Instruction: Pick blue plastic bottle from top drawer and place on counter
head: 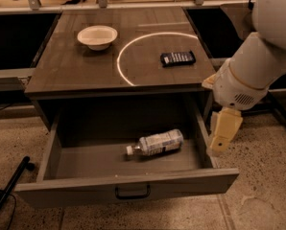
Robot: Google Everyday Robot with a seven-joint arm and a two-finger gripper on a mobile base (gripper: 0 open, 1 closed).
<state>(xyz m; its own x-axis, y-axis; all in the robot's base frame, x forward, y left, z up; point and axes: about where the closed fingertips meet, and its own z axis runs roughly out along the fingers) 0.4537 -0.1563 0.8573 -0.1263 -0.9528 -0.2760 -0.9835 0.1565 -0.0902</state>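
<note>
One blue plastic bottle lay on its side on the floor of the top drawer, right of the middle, with its white cap pointing left and slightly toward the front panel. The drawer stood pulled fully out, its dark handle centred on the front. The gripper, a cream-coloured piece hanging downward from the big white arm, sat at the drawer's right side, level with the right wall and seemingly just outside it. It was apart from the bottle and carried nothing that could be seen. It was spread wide open; whether it touched the drawer wall could not be told from this angle. Above, the desk bore a bright white arc, a pale bowl left of the arc, and a dark flat packet inside the arc near the right edge. A black pole lay on the speckled floor at lower left.
</note>
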